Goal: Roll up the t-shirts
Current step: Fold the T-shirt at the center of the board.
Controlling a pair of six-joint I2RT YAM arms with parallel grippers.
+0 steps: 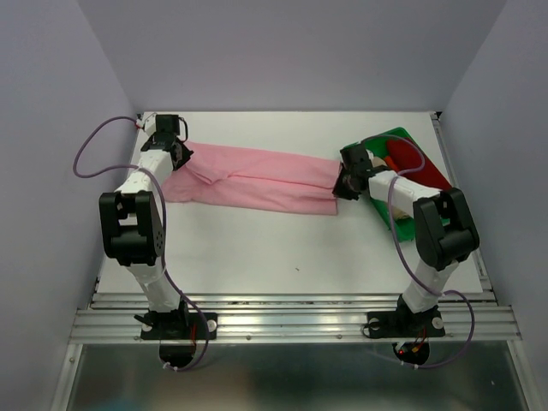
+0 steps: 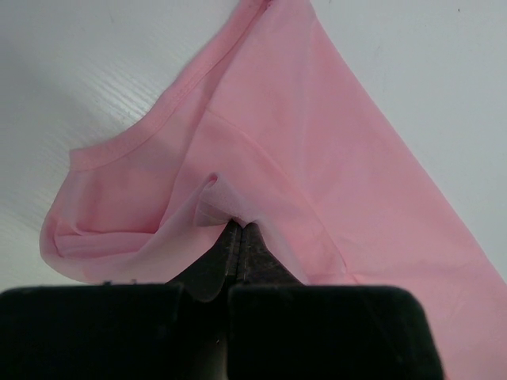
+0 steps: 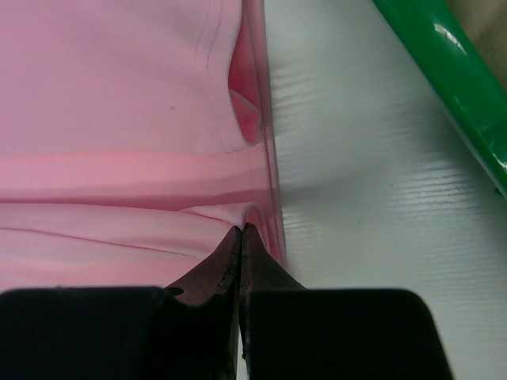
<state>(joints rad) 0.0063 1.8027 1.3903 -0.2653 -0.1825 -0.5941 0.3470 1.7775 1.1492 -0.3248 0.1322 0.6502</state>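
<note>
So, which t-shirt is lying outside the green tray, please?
The light pink t-shirt: it lies stretched across the table, gripped by the left end effector and right end effector; the dark red one and beige one sit in the tray.

So we've got the light pink soft cloth t-shirt (image 1: 257, 181) folded lengthwise into a long flat strip across the white table (image 1: 257, 257), both short ends pinched up, with the dark red cloth shirt (image 1: 396, 159) and beige cloth shirt (image 1: 400, 224) bunched in the green plastic tray (image 1: 432, 167) on the right.
</note>
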